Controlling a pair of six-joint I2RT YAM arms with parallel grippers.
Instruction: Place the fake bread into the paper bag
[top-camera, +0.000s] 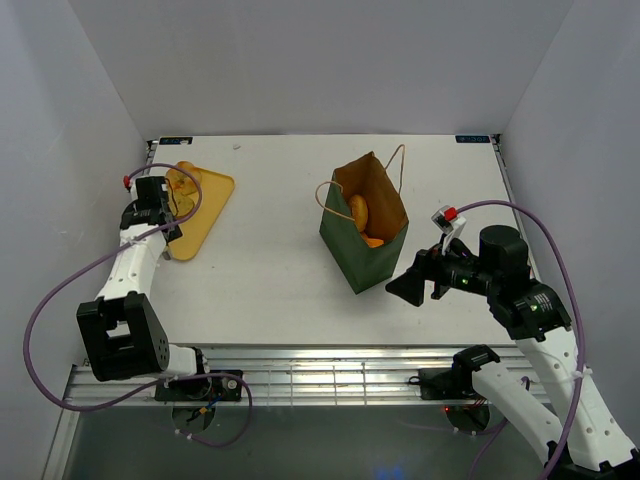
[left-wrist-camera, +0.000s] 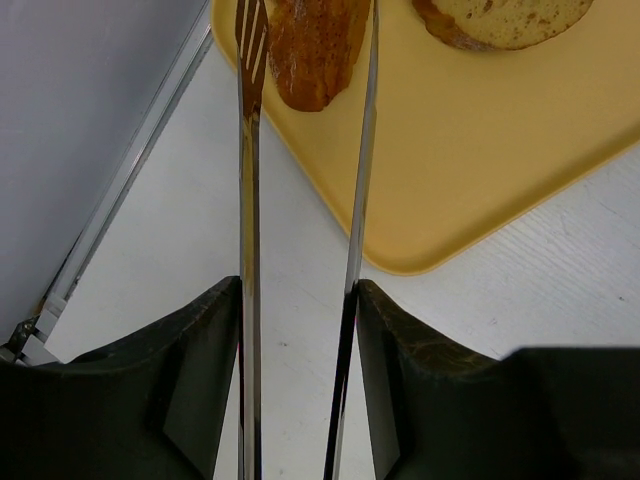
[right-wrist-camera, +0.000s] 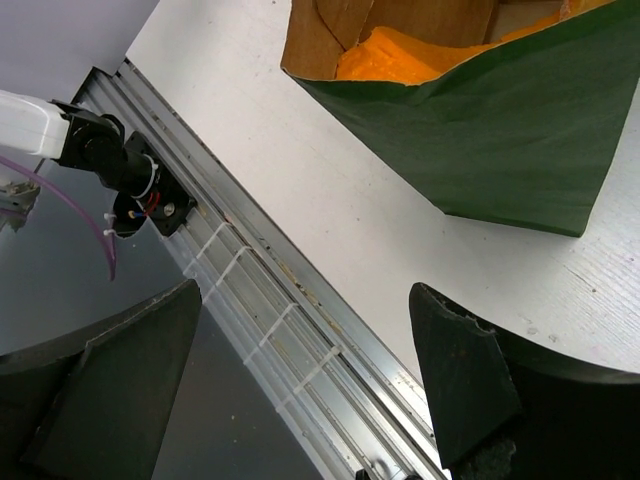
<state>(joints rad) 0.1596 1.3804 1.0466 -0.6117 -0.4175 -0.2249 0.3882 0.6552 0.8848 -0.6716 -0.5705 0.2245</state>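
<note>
so the left gripper (left-wrist-camera: 298, 300) is clamping the tongs (left-wrist-camera: 358, 200), tips straddling a bread piece (left-wrist-camera: 310, 50) lying straight ahead on the tray (left-wrist-camera: 480, 160)

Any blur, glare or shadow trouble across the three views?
Top external: even soft light, sharp, no hard shadows around the paper bag. Left wrist: shiny tongs reflect the yellow tray; left fingers dark and soft up close. Right wrist: bag and table sharp, right fingers dim, slightly blurred.
</note>
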